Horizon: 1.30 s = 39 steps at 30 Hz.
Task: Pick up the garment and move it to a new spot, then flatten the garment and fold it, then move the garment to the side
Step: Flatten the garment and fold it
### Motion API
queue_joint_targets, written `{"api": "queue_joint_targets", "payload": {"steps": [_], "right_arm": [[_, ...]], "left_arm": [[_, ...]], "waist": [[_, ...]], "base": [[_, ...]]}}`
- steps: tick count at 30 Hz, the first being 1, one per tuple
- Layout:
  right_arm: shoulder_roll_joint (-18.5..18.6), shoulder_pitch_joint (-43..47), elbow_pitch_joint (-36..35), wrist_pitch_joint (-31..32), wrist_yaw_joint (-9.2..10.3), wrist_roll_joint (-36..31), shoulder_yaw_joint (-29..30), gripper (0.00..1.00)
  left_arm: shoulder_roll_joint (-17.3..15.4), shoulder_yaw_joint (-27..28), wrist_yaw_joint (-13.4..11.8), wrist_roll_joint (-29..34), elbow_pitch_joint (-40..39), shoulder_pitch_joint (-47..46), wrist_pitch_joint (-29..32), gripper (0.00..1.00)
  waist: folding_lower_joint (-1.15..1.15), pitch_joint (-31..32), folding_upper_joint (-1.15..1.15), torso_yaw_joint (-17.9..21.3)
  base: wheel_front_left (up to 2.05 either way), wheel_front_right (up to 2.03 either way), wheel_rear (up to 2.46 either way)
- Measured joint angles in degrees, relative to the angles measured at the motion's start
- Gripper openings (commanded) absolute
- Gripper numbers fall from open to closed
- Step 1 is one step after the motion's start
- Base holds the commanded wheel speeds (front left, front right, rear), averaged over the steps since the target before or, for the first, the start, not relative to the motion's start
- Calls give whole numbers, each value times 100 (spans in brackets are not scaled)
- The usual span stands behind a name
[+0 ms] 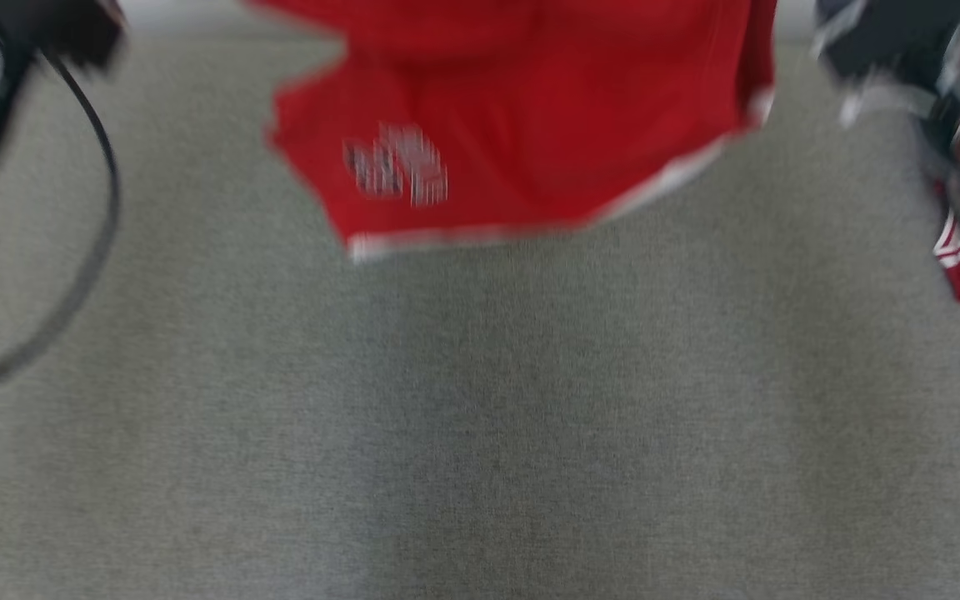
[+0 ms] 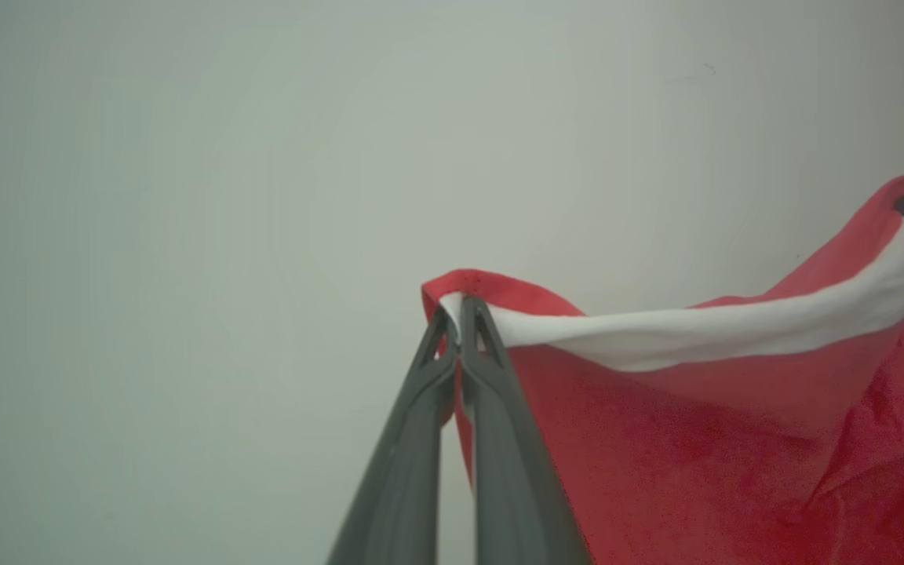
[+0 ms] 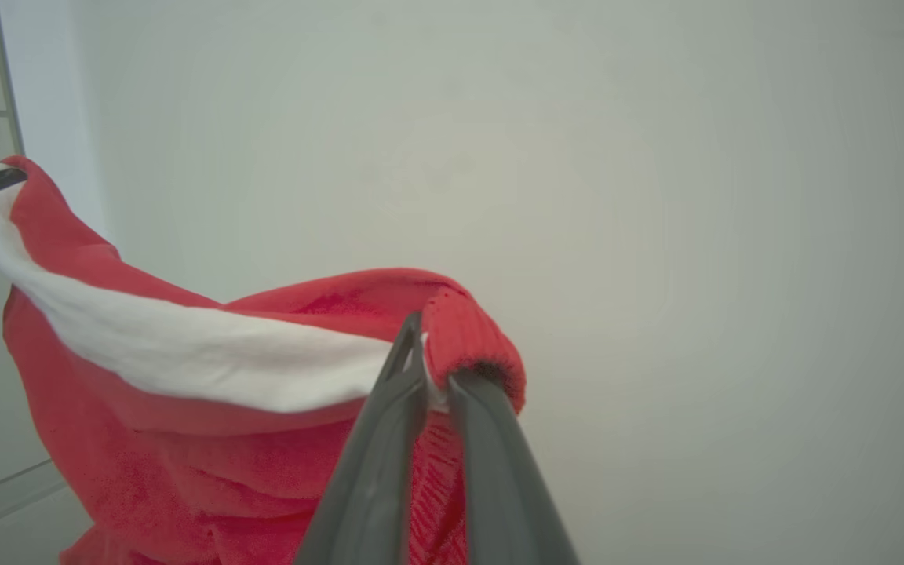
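- Red knit garment with white trim [image 1: 513, 125] hangs in the air at the far middle of the head view. It is held clear above the grey woven cloth surface [image 1: 480, 433] (the picture is smeared, so the fine edges are unsure).
- Left gripper [image 2: 458, 310]: both dark fingers are pinched tight on one end of the garment's white band [image 2: 695, 333], with red cloth bunched over the tips.
- Right gripper [image 3: 430, 345]: clenched on the other end of the same band, with a roll of red knit caught at its fingertips.
- Key relation: the banded edge runs left to right between the two claws and sags a little in the middle. That edge is the long axis, and the body of the cloth drops below it. Neither arm is nearer, since each holds one end.
- A pale pattern on the red cloth [image 1: 397, 162] faces the head camera, too blurred to read.
- A thin dark cable [image 1: 105, 208] loops down at the far left, apart from the cloth.
- Judgement: this is the carry to a new spot. Laying it down likely calls for both claws to lower together, keeping the band taut so that the hem lands first.
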<state>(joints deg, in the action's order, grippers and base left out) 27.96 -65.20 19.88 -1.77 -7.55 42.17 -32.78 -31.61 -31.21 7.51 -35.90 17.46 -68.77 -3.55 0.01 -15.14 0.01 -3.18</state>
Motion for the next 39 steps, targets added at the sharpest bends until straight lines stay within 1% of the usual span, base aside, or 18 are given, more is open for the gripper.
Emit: {"api": "queue_joint_targets", "payload": {"steps": [3,6,12,16,20,23,26,28,30,33,36,37,38,39], "right_arm": [[-137,-992,325,185,0,180,82,0],[-200,-1883,660,330,0,281,77,0],[-263,-3166,1338,424,0,320,-197,0],[-261,-3728,1785,370,0,322,-468,0],[-294,-4071,2106,276,0,393,-776,0],[-301,-4195,2236,100,0,577,-1013,0],[-265,-4147,2181,-2,0,689,-1325,0],[-219,-4001,2050,-132,0,843,-1505,0],[-85,-3795,1958,-282,0,933,-1679,0],[124,-3449,1835,-488,0,1112,-1900,0],[212,-2981,1682,-726,0,1281,-2067,0],[254,-2802,1600,-791,0,1334,-2127,0],[296,-2609,1513,-847,0,1395,-2181,0],[338,-2408,1427,-903,0,1443,-2245,0]], "left_arm": [[-62,-127,1,-105,324,-1022,-2,0],[-59,-307,1,-170,650,-1814,-26,0],[22,-630,2,-474,1441,-3142,-193,0],[73,-998,3,-632,1881,-3731,-302,0],[42,-1465,3,-740,2163,-4083,-354,0],[16,-1674,3,-1049,2391,-4322,-519,0],[-15,-1952,2,-1204,2460,-4322,-646,0],[-51,-2113,3,-1327,2385,-4216,-835,0],[-122,-2323,3,-1363,2254,-3973,-970,0],[-272,-2372,3,-1535,2042,-3425,-1096,0],[-437,-2258,3,-1670,1773,-2785,-1134,0],[-467,-2135,2,-1674,1623,-2551,-1135,0],[-488,-2019,-23,-1671,1470,-2318,-1141,0],[-499,-1868,-118,-1661,1228,-2043,-1143,0]], "waist": [[1,-401,0,44],[1,-789,0,78],[1,-1469,0,130],[1,-1834,1,174],[1,-2125,1,243],[0,-2369,0,331],[0,-2506,1,405],[0,-2554,1,462],[0,-2540,0,502],[-1,-2426,0,542],[-2,-2238,0,566],[-1,-2159,0,569],[-1,-2077,0,568],[-2,-1988,-1,567]], "base": [[0,0,0],[0,0,0],[0,0,0],[0,0,0],[0,0,0],[0,0,0],[0,0,0],[0,0,0],[0,0,0],[0,0,0],[0,0,0],[0,0,0],[0,0,0],[0,0,0]]}}
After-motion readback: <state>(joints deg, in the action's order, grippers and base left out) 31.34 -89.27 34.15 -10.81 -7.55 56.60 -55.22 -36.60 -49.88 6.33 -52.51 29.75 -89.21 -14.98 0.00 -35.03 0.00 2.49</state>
